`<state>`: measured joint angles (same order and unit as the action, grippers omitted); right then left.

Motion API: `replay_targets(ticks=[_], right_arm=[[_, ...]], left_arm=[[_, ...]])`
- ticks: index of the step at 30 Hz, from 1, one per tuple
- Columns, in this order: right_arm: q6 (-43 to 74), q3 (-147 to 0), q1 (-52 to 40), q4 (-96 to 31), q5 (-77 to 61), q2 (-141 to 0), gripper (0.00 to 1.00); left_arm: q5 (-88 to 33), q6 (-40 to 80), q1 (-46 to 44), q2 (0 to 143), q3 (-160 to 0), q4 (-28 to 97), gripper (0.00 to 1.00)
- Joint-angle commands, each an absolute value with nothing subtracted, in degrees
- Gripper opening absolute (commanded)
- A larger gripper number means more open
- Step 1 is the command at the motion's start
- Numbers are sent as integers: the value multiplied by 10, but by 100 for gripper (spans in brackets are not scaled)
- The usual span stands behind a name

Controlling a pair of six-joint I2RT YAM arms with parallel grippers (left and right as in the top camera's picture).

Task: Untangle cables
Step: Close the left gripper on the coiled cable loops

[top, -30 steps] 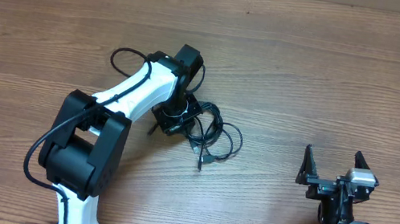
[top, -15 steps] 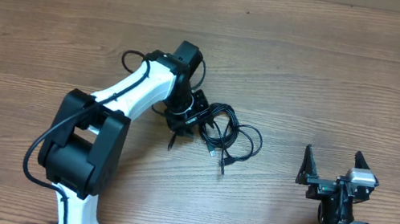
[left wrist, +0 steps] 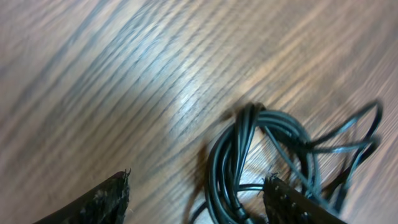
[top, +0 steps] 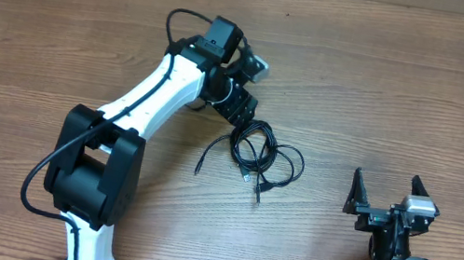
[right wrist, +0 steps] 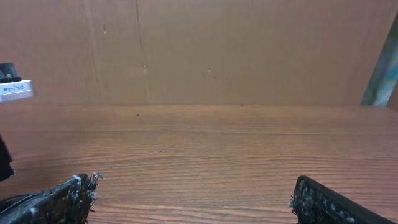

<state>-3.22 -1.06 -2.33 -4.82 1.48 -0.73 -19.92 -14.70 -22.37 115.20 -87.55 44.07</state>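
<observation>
1. The left gripper (top: 238,105) stood with its jaws apart and nothing pinched between them. In the left wrist view its fingertips (left wrist: 106,202) flanked the near part of the bundle without closing on it.
2. The right gripper (top: 383,201) stood fully wide and empty near the front edge of the worktop (top: 426,96), toward its right corner, well apart from the work.
3. The cables (top: 261,157) lay as a knotted coil near the middle of the worktop, just beside the left gripper. One loose end (top: 204,159) trailed toward the left edge.
4. Judged step: between grips, with the coil not yet opened out. The task appeared to be at an early stage.
5. The next move would call for closing on a single strand, probably the loose end or an outer loop. The right gripper would be needed to hold the rest of the coil.
6. Limits of observation:
   - Seen from overhead, the wrist body covered the left fingertips.
   - The left wrist view was blurred.
   - The number of cords and their crossings could not be told.
   - The plug ends were too small to identify.
</observation>
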Motion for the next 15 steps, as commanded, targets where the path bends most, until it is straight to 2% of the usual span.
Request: replay_targets(ticks=[1,5,12,15], right_arm=[[-30,-4,-25,-47,14,-2,100],[-30,-4,-25,-47,14,-2,100],[-31,-4,-25,-47,14,-2,100],[-31,-4,-25,-47,14,-2,100]], left_arm=[[-195,-319,-244,1160,-880,438,71],[-195,-373,-261,1162,-875,434,69],[-192,-382,-270,1176,-863,414,70],[-193,-382,-271,1189,-863,404,65]])
